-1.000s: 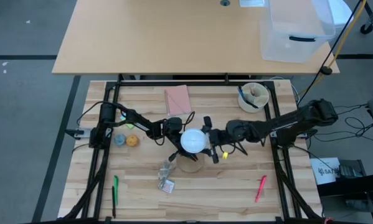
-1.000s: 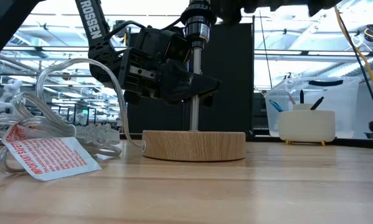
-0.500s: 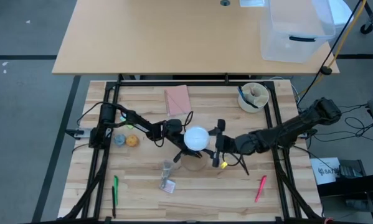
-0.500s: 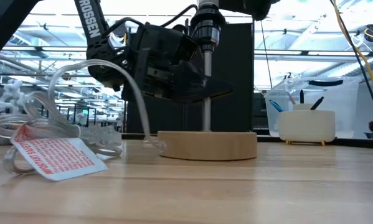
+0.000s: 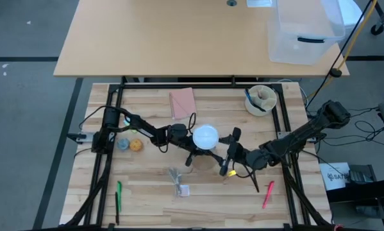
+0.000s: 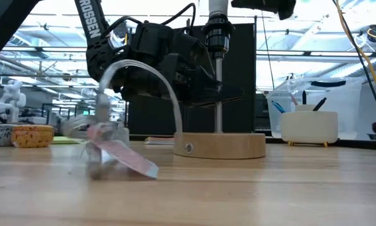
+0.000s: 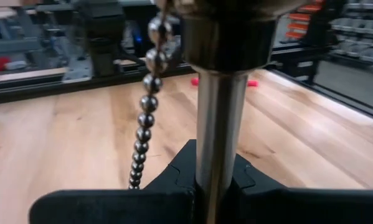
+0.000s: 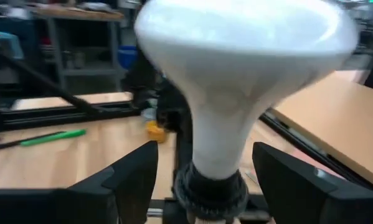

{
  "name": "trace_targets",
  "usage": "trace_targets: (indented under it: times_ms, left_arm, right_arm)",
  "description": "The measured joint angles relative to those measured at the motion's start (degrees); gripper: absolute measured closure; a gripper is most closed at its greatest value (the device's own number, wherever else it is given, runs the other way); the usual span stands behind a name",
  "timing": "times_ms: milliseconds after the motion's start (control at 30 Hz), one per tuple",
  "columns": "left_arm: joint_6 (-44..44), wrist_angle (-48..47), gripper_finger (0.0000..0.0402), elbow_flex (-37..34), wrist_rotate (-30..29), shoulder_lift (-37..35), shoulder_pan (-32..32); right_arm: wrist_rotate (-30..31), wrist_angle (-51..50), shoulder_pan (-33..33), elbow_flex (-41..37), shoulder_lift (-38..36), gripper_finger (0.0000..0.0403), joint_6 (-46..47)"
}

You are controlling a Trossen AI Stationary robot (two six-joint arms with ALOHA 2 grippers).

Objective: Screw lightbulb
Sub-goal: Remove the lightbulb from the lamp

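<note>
High view: lightbulb (image 5: 206, 136) sits in the lamp's socket (image 8: 210, 186) near the table's (image 5: 147, 186) middle. Left gripper (image 7: 202, 186) is clamped on the lamp stem (image 7: 218, 137); right gripper (image 8: 202, 174) stands apart, flanking the bulb's neck. Judged: tightening stage; next, close and twist.

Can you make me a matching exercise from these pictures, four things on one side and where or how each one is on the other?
Things:
1. lightbulb
2. left gripper
3. right gripper
4. red pen

States:
A. shut on the lamp's metal stem
B. lying on the table's front right part
C. open, fingers either side of the bulb's neck
D. seated in the lamp socket

Pairs: 1-D, 2-A, 3-C, 4-B
</note>
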Motion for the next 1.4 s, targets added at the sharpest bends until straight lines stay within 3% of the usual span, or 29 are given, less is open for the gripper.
trace_targets:
  times_ms: [267,600,833,1133,1267,1400]
  left_arm:
    - [-0.59,0.48,0.0378,0.02,-5.76,0.00,-0.10]
    - [-0.17,0.61,0.0378,0.00,-6.73,-0.02,-0.22]
    - [0.05,0.90,0.0378,0.00,-10.07,-0.07,-0.06]
    - [0.53,1.05,0.0378,0.02,-13.31,-0.15,0.11]
    - [0.29,0.96,0.0378,0.02,-13.23,-0.15,0.24]
    - [0.02,0.91,0.0378,0.02,-13.18,-0.15,0.23]
  right_arm:
    - [21.62,0.12,5.19,0.00,5.81,0.0147,5.62]
    - [39.50,-0.70,14.47,0.00,13.54,0.0147,18.42]
    - [39.90,1.83,11.70,-0.02,17.98,0.0147,24.04]
    - [39.62,5.37,8.06,-0.02,17.11,0.0147,16.21]
    - [32.99,7.40,4.87,-0.02,15.94,0.0147,11.63]
    - [27.08,16.20,2.04,-0.02,15.94,0.0147,0.41]
